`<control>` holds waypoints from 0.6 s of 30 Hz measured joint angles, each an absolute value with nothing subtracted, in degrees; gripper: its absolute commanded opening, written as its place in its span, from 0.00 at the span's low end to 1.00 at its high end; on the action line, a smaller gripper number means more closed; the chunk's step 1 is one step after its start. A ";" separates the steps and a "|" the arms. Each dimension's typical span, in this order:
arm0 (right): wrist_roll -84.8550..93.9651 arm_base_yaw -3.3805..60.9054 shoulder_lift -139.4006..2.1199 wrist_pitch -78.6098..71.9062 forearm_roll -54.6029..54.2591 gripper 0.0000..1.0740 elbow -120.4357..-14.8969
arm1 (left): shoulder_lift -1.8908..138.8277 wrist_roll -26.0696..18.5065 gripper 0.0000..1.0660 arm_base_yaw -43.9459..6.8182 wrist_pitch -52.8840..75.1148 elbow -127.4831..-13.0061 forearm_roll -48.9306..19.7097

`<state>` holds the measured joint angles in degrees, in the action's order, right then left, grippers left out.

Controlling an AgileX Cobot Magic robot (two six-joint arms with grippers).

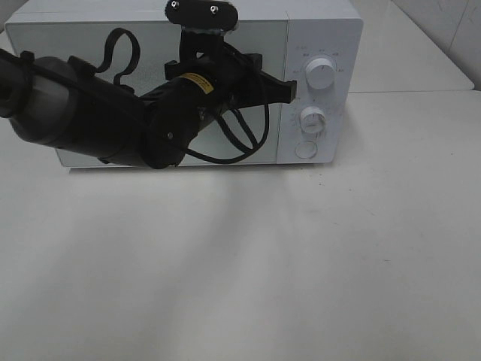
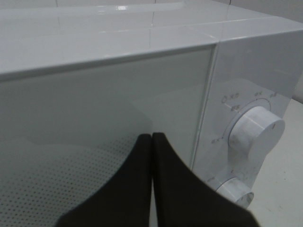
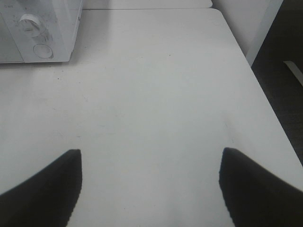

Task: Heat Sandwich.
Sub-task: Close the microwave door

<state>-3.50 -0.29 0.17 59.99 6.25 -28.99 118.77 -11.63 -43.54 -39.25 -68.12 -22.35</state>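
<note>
Two grippers: left gripper (image 2: 151, 135) pressed together at glossy boxy microwave (image 2: 94, 90), right gripper (image 3: 150, 152) spread over table (image 3: 151, 71)

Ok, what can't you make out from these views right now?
Sandwich: in no view; microwave door shut, glass shows nothing inside, left arm covers much of it in the high view.
Dial markings: too small or blurred in all views.
Right gripper: outside the high view; only fingertips in right wrist view.
</note>
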 measured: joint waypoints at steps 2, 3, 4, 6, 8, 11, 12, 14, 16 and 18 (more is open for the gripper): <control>-3.50 -0.29 0.17 59.99 6.25 0.71 -28.99 | 118.77 -11.69 0.00 -43.54 -39.02 -68.24 -22.35; -3.50 -0.29 0.17 59.99 6.25 0.71 -28.99 | 118.77 -11.69 0.00 -43.54 -39.02 -68.24 -22.35; -3.50 -0.29 0.17 59.99 6.25 0.71 -28.99 | 118.77 -11.69 0.00 -43.54 -39.08 -68.24 -22.35; -3.50 -0.29 0.17 59.99 6.25 0.71 -28.99 | 118.77 -11.69 0.00 -43.54 -39.08 -68.24 -22.35; -3.50 -0.29 0.17 59.99 6.25 0.71 -28.99 | 118.77 -11.69 0.00 -43.54 -39.08 -68.24 -22.35; -3.50 -0.29 0.17 59.99 6.25 0.71 -28.99 | 118.77 -11.80 0.00 -43.54 -39.08 -68.24 -22.35; -3.50 -0.29 0.17 59.99 6.25 0.71 -28.99 | 118.77 -11.80 0.00 -43.54 -39.08 -68.24 -22.35; -3.50 -0.29 0.17 59.99 6.25 0.71 -28.99 | 118.77 -11.80 0.00 -43.66 -39.08 -68.24 -22.35; -3.50 -0.29 0.17 59.99 6.25 0.71 -28.99 | 118.26 -12.15 0.00 -43.95 -39.53 -67.44 -22.86; -3.50 -0.29 0.17 59.99 6.25 0.71 -28.99 | 117.86 -12.61 0.00 -43.95 -39.71 -66.81 -23.43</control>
